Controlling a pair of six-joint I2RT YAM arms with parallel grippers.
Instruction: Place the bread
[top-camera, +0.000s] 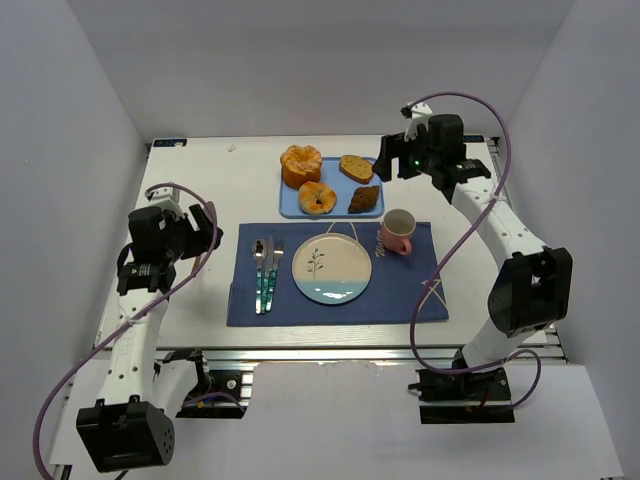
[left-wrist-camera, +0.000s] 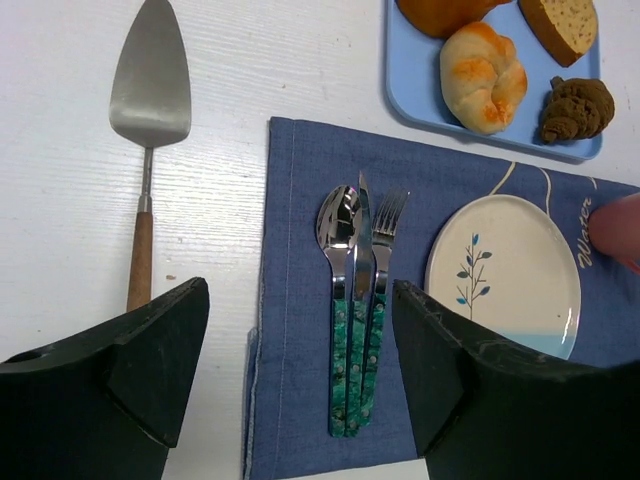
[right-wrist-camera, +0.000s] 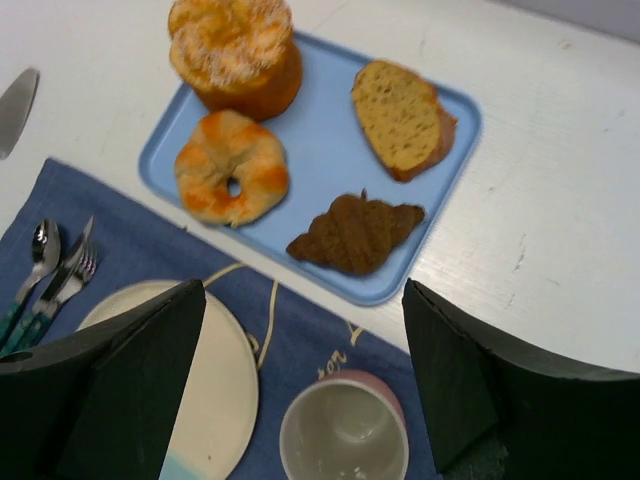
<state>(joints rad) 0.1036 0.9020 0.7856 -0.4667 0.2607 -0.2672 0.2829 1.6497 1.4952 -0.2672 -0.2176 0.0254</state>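
The bread (top-camera: 356, 167) is a flat golden-tan slice with a browner crust, lying at the back right of the blue tray (top-camera: 335, 184). It also shows in the right wrist view (right-wrist-camera: 400, 118) and at the top edge of the left wrist view (left-wrist-camera: 560, 25). A white plate (top-camera: 331, 268) with a leaf print sits empty on the blue placemat (top-camera: 400, 290). My right gripper (top-camera: 388, 162) is open and empty, held in the air just right of the tray. My left gripper (top-camera: 207, 238) is open and empty, held above the table left of the placemat.
The tray also holds an orange sugared cake (top-camera: 300, 165), a glazed donut (top-camera: 317, 197) and a dark brown croissant (top-camera: 365, 199). A pink mug (top-camera: 398, 232) stands right of the plate, cutlery (top-camera: 266, 272) left of it. A cake server (left-wrist-camera: 148, 100) lies left of the mat.
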